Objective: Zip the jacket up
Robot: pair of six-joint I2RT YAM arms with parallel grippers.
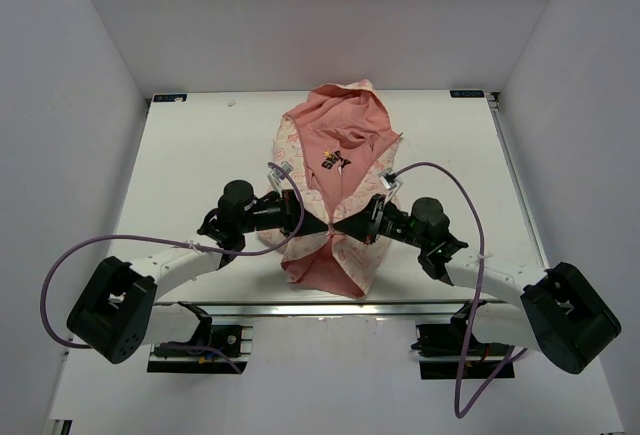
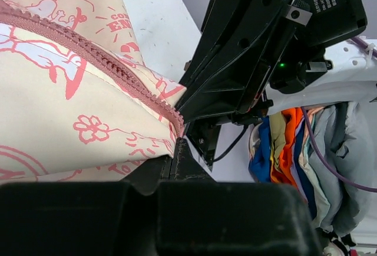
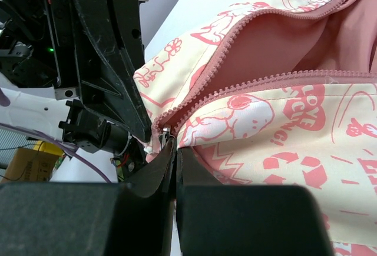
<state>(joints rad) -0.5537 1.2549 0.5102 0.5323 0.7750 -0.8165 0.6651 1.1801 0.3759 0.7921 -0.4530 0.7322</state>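
White walls enclose a white table, and we look down on it from above and behind two robot arms. The jacket lies in the middle of the table, hood at the far end and hem toward the near edge. Its cream fabric carries a pink print. The front gapes open on the far side, showing salmon-pink lining and a small dark logo.

Both claws meet at the centre of the garment, tip to tip. The left gripper comes in from the left with its fingers pressed together on the jacket's edge, right where the two rows of pink zipper teeth converge. The right gripper comes in from the right, also clamped tight on the jacket at that same spot. We cannot tell which claw, if either, holds the slider's pull tab.

We judge the step in hand to be taking hold at the zip's meeting point, with nearly all the closing yet to do. The next move likely calls for one claw to pin the fabric taut while the other draws the slider toward the far end, keeping both rows of teeth aligned.
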